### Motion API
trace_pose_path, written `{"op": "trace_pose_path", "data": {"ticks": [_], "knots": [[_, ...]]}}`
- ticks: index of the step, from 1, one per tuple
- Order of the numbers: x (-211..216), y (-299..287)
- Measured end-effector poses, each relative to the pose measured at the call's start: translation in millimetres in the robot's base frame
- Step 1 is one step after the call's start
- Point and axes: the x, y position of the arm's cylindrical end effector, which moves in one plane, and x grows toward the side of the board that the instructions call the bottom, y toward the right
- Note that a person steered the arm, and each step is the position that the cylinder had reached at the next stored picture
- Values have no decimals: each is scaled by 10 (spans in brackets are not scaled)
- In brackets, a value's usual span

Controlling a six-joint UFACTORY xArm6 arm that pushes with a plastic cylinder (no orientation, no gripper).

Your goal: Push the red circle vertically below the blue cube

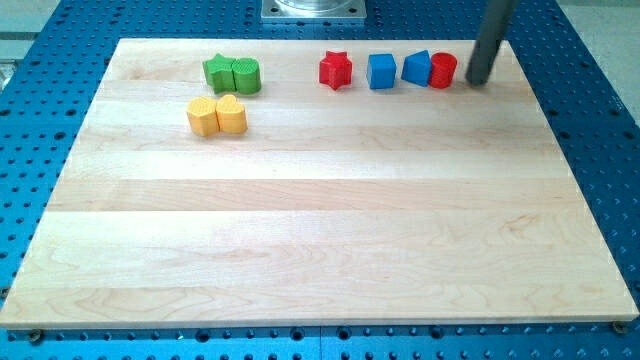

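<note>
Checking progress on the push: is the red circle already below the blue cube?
No, the red circle sits level with the blue cube, off toward the view's right.

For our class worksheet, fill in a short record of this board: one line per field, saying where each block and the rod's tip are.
board: wooden board on blue perforated table
top right row: red star, blue cube, blue block touching red circle
top left: green star touching green block; below them yellow block touching yellow heart
my tip: just right of the red circle, small gap
</note>
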Motion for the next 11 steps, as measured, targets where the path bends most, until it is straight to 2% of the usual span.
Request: {"op": "trace_pose_path", "data": {"ticks": [1,2,3,4,5,7,8,9,10,11], "knots": [[-516,285],[-470,-120],[-124,-461],[253,-622],[391,-710],[-104,-762],[216,-1093],[702,-1693],[699,-1368],[177,-36]]}}
